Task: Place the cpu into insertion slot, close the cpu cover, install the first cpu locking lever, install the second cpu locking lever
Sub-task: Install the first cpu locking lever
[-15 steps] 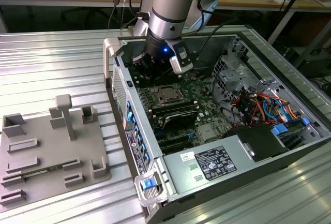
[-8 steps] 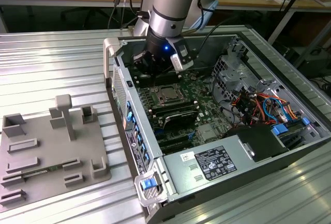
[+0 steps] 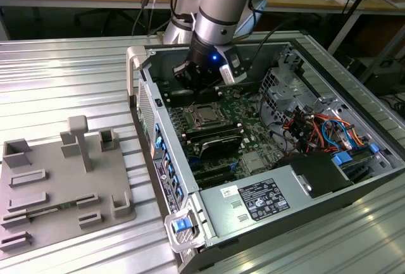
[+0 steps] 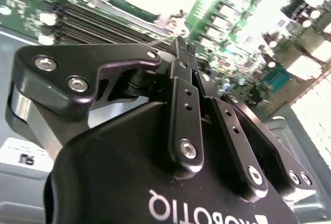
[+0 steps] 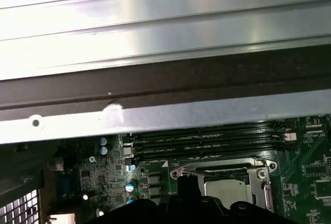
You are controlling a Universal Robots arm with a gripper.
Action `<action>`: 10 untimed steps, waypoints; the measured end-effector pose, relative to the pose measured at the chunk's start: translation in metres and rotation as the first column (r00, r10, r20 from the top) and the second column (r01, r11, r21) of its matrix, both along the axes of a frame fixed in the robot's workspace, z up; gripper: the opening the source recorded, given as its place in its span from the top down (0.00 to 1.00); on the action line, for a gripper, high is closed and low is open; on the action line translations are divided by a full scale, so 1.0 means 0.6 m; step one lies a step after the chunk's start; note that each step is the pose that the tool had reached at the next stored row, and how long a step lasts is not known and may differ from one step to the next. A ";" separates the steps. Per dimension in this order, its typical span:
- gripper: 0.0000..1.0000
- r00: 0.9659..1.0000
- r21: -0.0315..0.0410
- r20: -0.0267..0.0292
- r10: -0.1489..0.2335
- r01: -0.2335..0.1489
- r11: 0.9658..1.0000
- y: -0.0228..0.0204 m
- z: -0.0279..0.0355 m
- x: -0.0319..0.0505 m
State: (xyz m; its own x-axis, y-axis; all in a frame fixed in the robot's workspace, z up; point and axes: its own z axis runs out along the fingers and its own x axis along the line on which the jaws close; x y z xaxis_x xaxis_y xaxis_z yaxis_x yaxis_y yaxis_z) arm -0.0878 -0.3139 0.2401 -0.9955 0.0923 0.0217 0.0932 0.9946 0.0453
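Inside the open computer case (image 3: 147, 90), the insertion slot (image 3: 204, 116) sits on the green board. The cpu (image 5: 225, 190) lies in it with its silvery top showing. The cpu cover (image 5: 261, 169) lies flat as a metal frame around the chip. My gripper (image 3: 193, 87) hangs just above the board on the far side of the slot, close to its edge. The black fingers (image 4: 181, 105) converge to closed tips with nothing between them. In the first wrist view the gripper (image 5: 187, 183) rises dark beside the slot's corner.
Long black memory slots (image 5: 207, 140) run between the slot and the case wall (image 5: 165, 115). A black heatsink (image 3: 215, 144), a power supply (image 3: 266, 199) and a bundle of cables (image 3: 323, 128) fill the case nearer the camera. A grey fixture plate (image 3: 63, 185) lies at the exterior view's left.
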 end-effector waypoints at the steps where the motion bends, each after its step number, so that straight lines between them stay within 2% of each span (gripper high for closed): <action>1: 0.89 1.000 0.000 0.000 0.002 -0.002 1.000 0.0004 -0.001 0.005; 10: 0.89 1.000 0.000 0.000 0.031 -0.031 1.000 0.0045 -0.008 0.051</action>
State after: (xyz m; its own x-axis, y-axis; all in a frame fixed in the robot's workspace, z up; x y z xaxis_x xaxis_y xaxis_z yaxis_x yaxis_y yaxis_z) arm -0.0570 -0.3112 0.2353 -0.9979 0.0617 0.0218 0.0626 0.9970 0.0451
